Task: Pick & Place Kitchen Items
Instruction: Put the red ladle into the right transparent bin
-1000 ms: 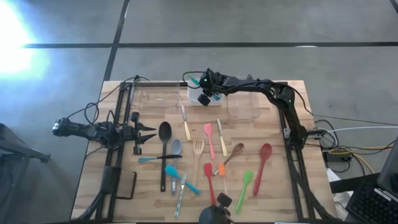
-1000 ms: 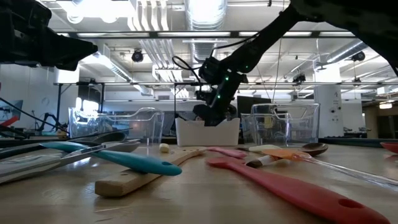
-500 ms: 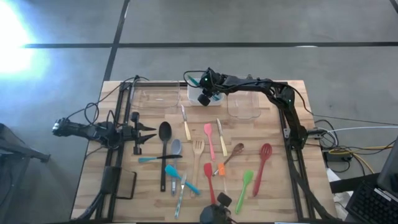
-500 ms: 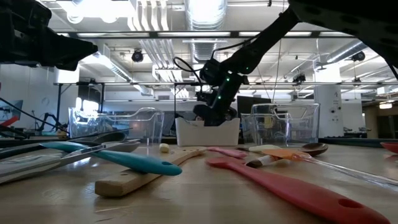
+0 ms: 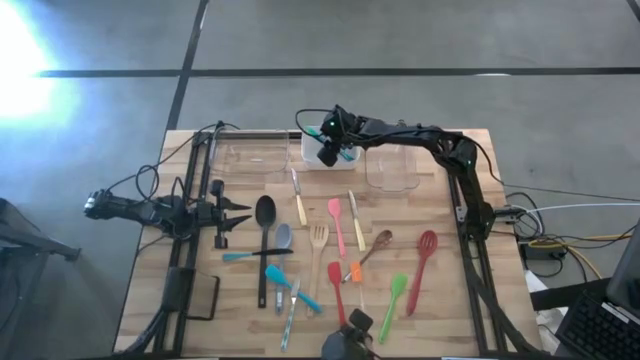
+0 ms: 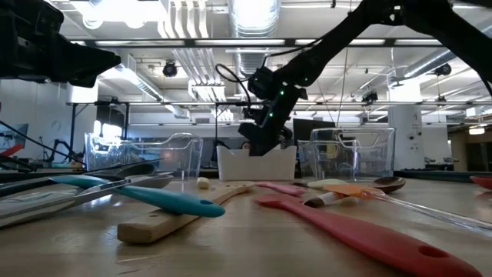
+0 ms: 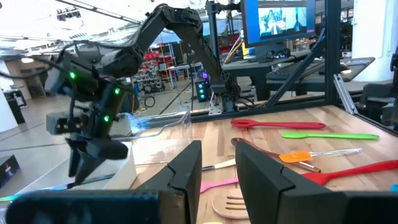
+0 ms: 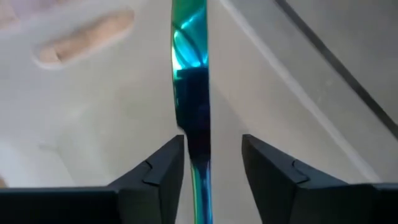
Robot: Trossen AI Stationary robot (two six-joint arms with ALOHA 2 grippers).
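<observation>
- From above, the right gripper reaches over the white tub at the table's far edge, between two clear tubs. The left gripper waits well above the table at the left side, beside the black ladle. The other utensils lie spread on the wooden table: a wooden fork, a pink spatula, a red slotted spoon, a green spatula, a teal spatula.
- At table height, the right gripper hangs just over the white tub's rim. A teal spatula and a red spatula lie nearest.
- From the left wrist, its fingers stand a little apart with nothing between them; the right arm's gripper dips toward the white tub.
- From the right wrist, a shiny teal-and-black utensil handle stands between the spread fingers; a gap shows on one side, and whether the other finger touches it I cannot tell. The wooden table shows through a slot in the tub's wall.
</observation>
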